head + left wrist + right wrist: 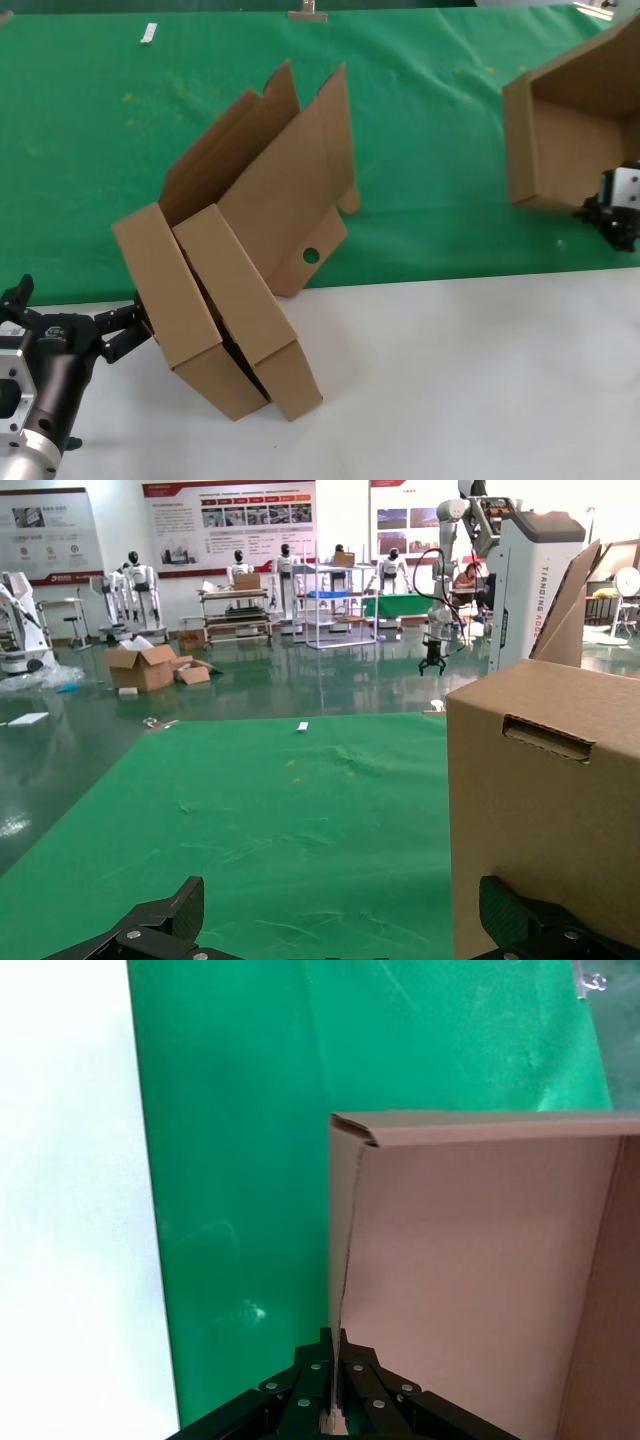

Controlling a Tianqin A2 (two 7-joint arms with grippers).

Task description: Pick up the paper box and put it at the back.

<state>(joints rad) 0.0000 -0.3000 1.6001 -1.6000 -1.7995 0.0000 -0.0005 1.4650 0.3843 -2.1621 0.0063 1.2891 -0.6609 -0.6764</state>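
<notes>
**Box held over the green cloth**

The right gripper [612, 213] is clamped on one wall of a paper box [575, 120], tilting it above the green cloth [420, 110] at the back. The left gripper [125, 330], fingers spread, waits beside two leaning boxes [225, 310] on the white tabletop [470, 380].

The paper box [570, 120] is matt brown corrugated cardboard, as are the two boxes [235, 300] leaning together. The back [90, 150] is green cloth, slightly creased, with yellowish specks. The worktop [450, 380] is smooth, plain white. Both hands look like black plastic.
</notes>
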